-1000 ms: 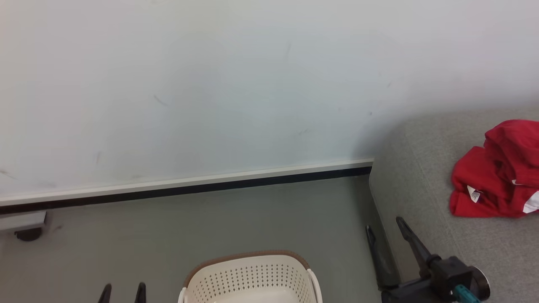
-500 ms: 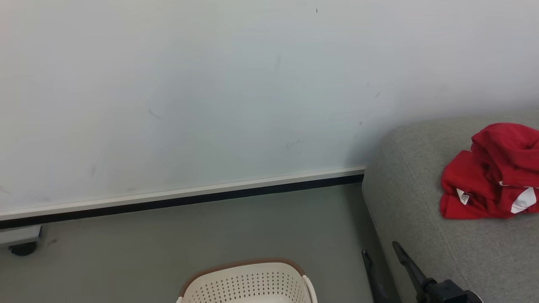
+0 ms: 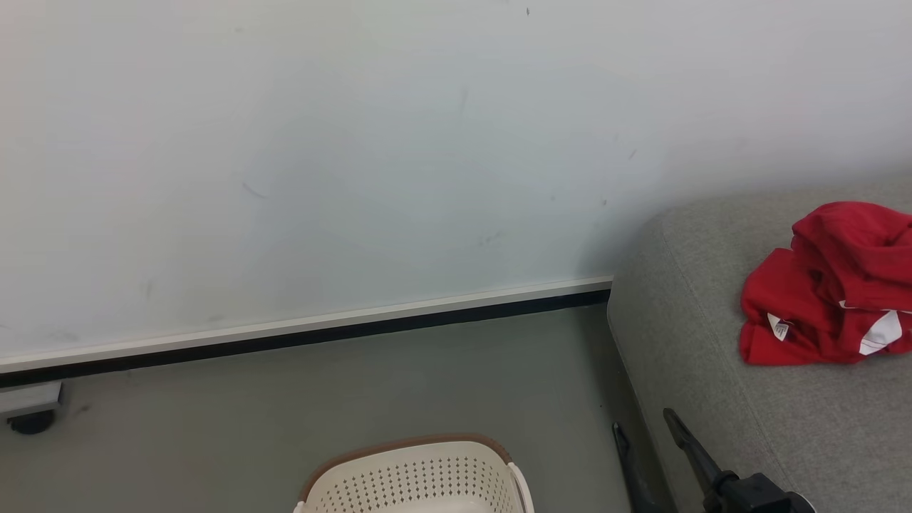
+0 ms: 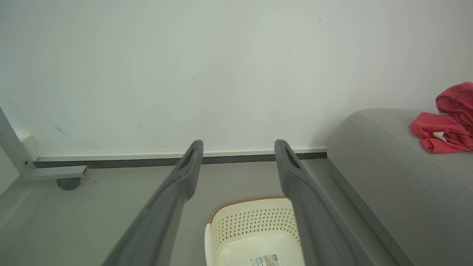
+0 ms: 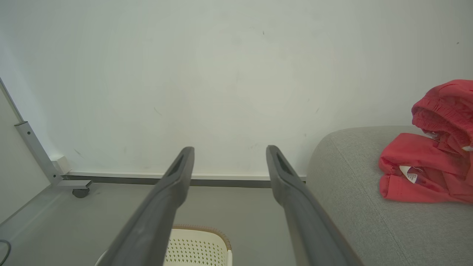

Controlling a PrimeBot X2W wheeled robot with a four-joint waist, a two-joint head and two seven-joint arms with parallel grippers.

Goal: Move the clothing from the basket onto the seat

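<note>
I noted the clothing (image 3: pixel 805 313) as bright red with white patches and a small white label. The basket (image 3: pixel 417 479) was cream with a dotted perforation pattern and a brown rim. The seat (image 3: pixel 684 335) was plain light grey, and the floor (image 3: pixel 356 385) grey-green.

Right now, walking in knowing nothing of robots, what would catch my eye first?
The bright red clothing heaped on the grey seat at the right grabs the eye first. Then the cream basket on the floor before the white wall, a printed label on its visible bottom.
</note>
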